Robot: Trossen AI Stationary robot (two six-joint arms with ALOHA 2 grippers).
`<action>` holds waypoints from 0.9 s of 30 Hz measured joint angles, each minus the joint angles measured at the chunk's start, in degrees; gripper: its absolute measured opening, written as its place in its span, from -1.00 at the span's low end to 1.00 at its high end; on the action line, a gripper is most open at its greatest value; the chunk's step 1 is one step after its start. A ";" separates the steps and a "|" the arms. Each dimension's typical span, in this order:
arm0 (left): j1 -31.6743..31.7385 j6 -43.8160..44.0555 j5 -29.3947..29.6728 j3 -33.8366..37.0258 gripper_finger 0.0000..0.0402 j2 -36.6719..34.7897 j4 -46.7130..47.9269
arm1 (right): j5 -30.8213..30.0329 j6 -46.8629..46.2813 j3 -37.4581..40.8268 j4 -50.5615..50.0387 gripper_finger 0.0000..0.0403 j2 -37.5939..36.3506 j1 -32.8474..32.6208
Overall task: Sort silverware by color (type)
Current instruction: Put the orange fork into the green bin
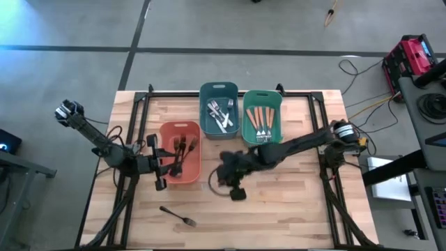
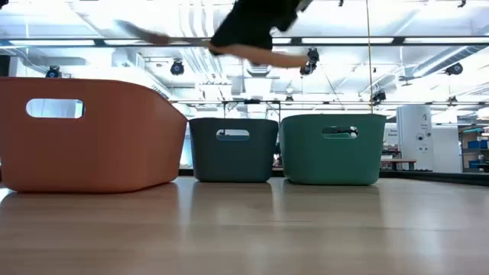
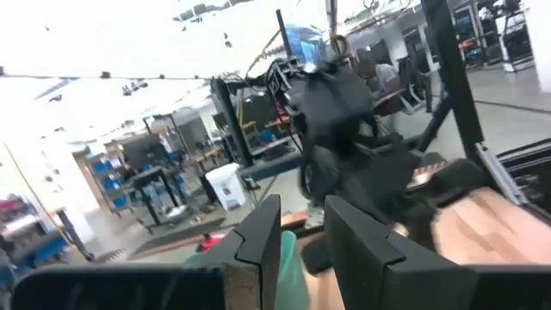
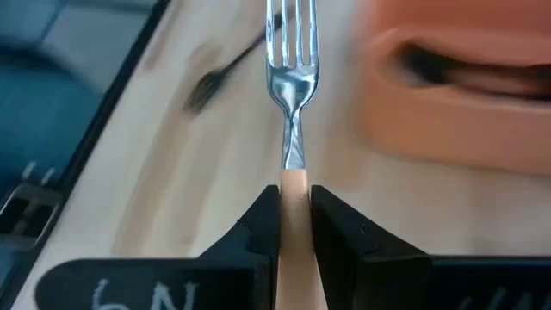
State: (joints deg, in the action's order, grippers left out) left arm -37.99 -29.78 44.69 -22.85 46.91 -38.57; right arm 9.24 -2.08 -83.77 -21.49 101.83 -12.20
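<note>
My right gripper (image 4: pixel 293 215) is shut on an orange-handled silver fork (image 4: pixel 291 77), lifted above the table just right of the salmon bin (image 1: pixel 182 162); in the high view it is at the table's middle (image 1: pixel 221 174). One dark bronze fork (image 1: pixel 178 215) lies flat on the table near the front edge and also shows in the right wrist view (image 4: pixel 215 73). My left gripper (image 1: pixel 166 164) hovers at the salmon bin's left side, slightly open and empty. The salmon bin holds dark forks, the blue bin (image 1: pixel 218 108) silver ones, and the green bin (image 1: pixel 262 116) orange-handled ones. My right gripper pinches the fork's orange handle (image 4: pixel 294 185) between its two fingers, which lie along the handle. The silver neck and tines stick straight out past the fingertips. The fork is lifted clear of the table, about level.
The three bins stand in a row from the left middle to the back centre of the wooden table (image 1: pixel 293 202). The table's right half and front show bare wood. A black frame (image 1: pixel 139 104) runs along the table's edges.
</note>
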 joint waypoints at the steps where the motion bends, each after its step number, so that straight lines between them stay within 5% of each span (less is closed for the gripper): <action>1: 0.01 -1.02 0.01 -0.13 -0.62 -0.30 0.01 | -1.42 -0.77 -0.02 -0.13 -0.82 -1.41 0.64; 7: 0.50 -6.87 1.05 -1.12 -0.62 -1.10 0.05 | -10.83 -4.77 -0.07 -1.50 -0.82 -9.31 5.44; 16: 0.77 -11.95 10.62 -1.66 -0.62 -1.38 1.30 | -20.52 -15.89 -0.17 -7.23 -0.82 -16.38 17.77; 27: 1.09 -10.86 7.73 -0.78 -0.62 -3.43 10.36 | -24.86 -28.79 0.86 -17.25 -0.82 -15.29 31.27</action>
State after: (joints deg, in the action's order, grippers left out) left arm -36.90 -40.64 52.41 -23.64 43.48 -28.21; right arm -15.62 -30.87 -82.90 -38.74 86.54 19.07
